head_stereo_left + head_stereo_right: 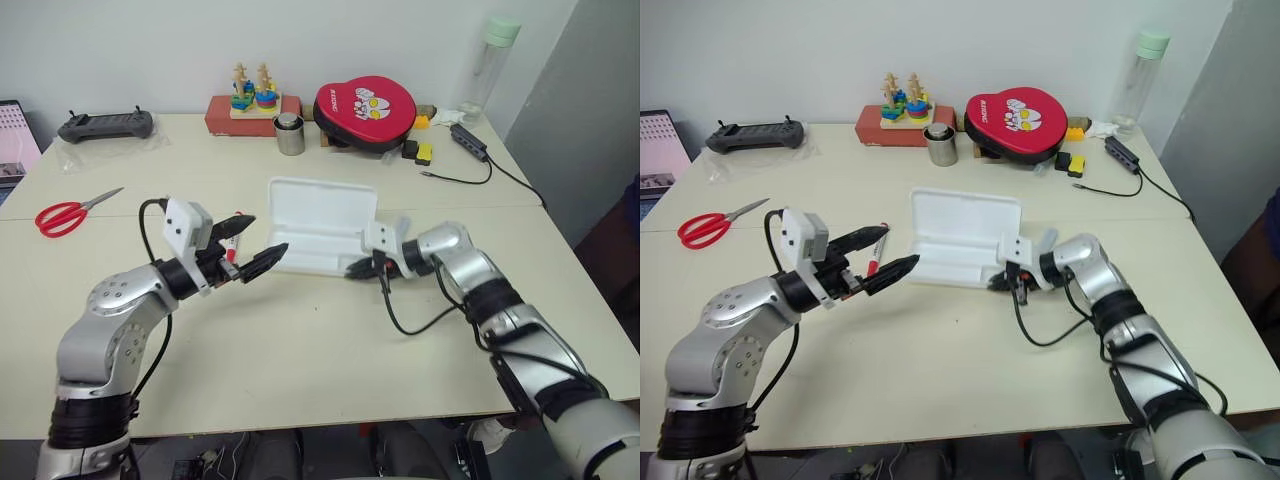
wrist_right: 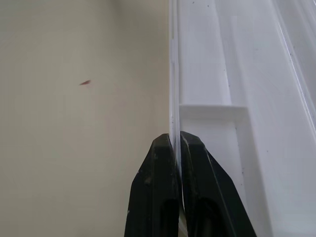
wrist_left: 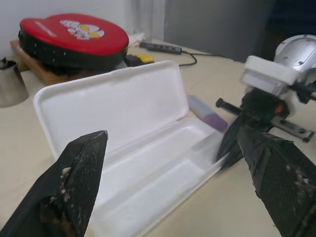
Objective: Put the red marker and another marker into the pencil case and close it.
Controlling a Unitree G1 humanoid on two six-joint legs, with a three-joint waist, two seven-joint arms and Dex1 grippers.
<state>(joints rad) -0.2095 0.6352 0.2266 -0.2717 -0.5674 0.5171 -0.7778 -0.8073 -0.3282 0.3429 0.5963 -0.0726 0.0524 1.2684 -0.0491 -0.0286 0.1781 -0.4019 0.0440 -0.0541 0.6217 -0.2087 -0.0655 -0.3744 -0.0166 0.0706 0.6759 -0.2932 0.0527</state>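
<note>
My left gripper (image 1: 247,246) hangs spread and empty above the red marker (image 1: 875,258), which lies on the desk (image 1: 300,350) just left of the open case (image 1: 320,225). My right gripper (image 2: 176,143) pinches the case's front rim; the lilac marker (image 3: 207,113) lies beside it.

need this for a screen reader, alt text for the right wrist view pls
The right gripper is shut on the thin front rim of the open white pencil case, whose moulded tray compartments are empty. Bare beige table lies beside the case.
</note>
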